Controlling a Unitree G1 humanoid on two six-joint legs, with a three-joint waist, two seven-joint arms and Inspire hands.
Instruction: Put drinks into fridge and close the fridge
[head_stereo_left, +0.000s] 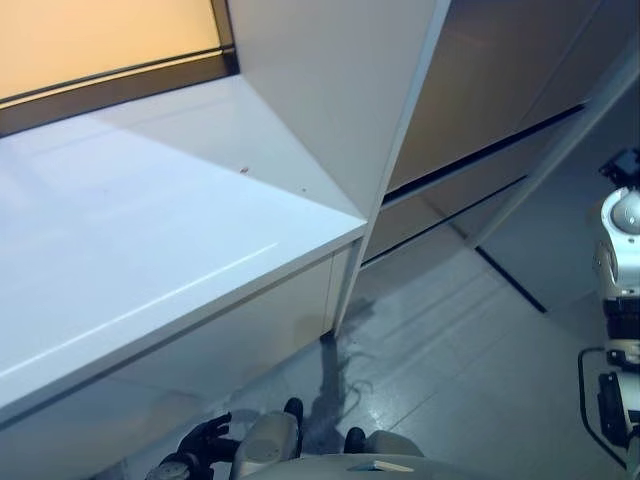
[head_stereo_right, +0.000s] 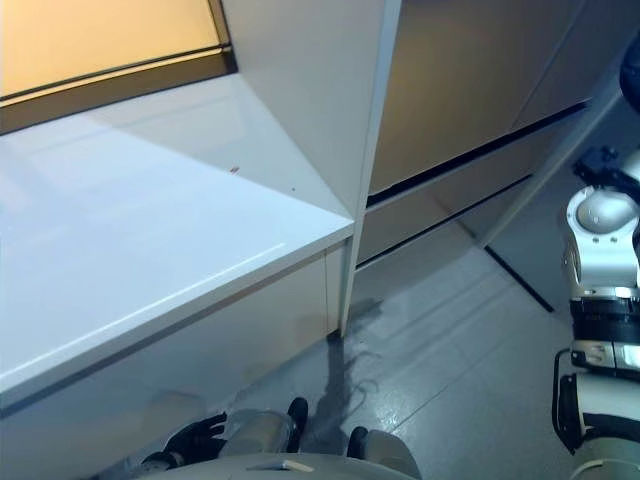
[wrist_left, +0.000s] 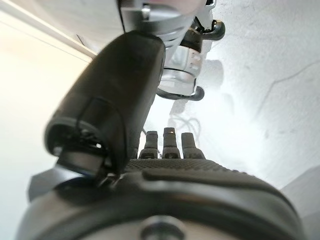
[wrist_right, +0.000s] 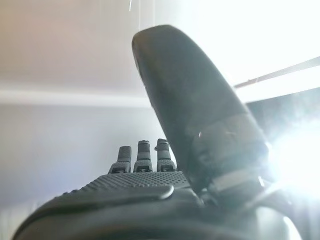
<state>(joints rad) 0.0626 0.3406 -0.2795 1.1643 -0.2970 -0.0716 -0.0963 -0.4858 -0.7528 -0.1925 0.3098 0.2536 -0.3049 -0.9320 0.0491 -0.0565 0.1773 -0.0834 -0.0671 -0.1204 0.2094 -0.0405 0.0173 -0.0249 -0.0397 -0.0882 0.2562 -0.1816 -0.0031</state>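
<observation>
A: What does the left hand (wrist_left: 170, 167) look like?

B: Black all over. Its palm has a fine dimpled grip surface, and the thumb (wrist_left: 117, 90) wears a smooth, rounded dark shell. A round metal fastener (wrist_left: 160, 231) sits at the wrist end.

A: And the right hand (wrist_right: 142, 182)?

B: The same: dark, with a dimpled palm, ribbed fingers (wrist_right: 144, 152) and a long glossy black thumb (wrist_right: 185, 95).

A: The right arm (head_stereo_right: 600, 245)?

B: Silver-grey and white, with a rounded joint housing and black bands between segments.
</observation>
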